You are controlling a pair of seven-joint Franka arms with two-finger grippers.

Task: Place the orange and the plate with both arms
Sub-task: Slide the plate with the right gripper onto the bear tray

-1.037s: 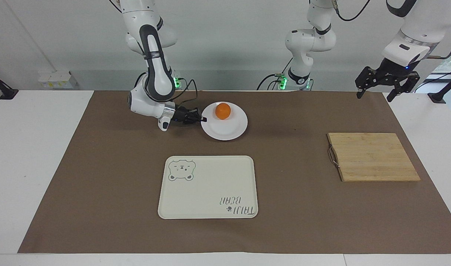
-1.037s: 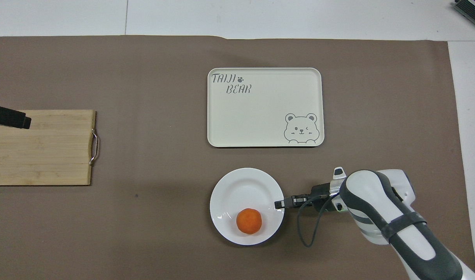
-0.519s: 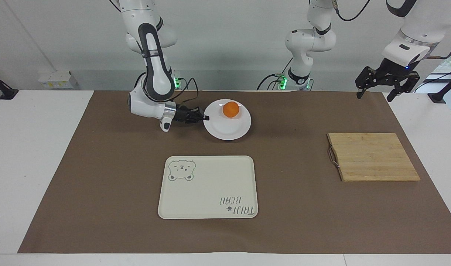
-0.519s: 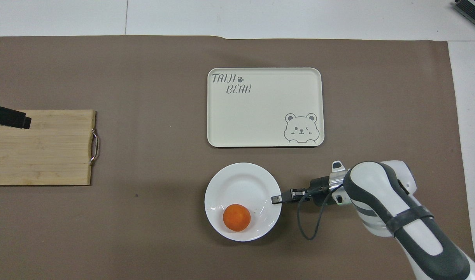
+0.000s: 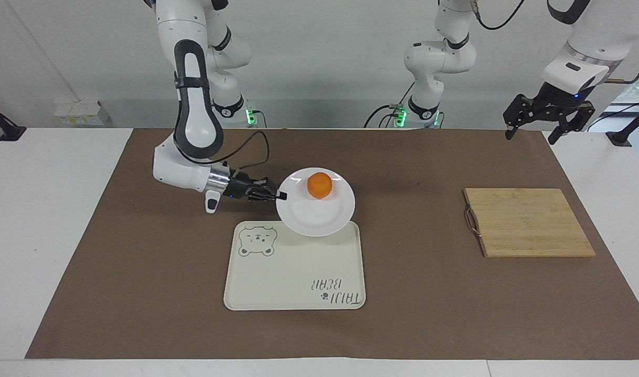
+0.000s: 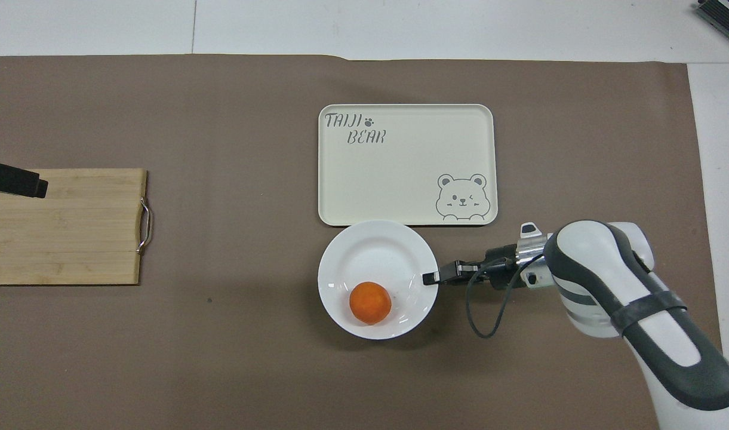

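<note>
Right gripper (image 5: 280, 196) fingers pinch the plate (image 5: 319, 217) rim mid-frame, orange (image 5: 319, 185) riding loose; a tilt could roll it off. Left gripper (image 5: 548, 121) waits upper right, fingers wide.

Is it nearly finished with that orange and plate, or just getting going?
Well along, I'd say. The orange already sits on the plate. The right gripper has the plate pinched at its rim, raised over the near edge of the tray. Setting it down is what remains. The left gripper waits open above the table's corner near the cutting board.
</note>
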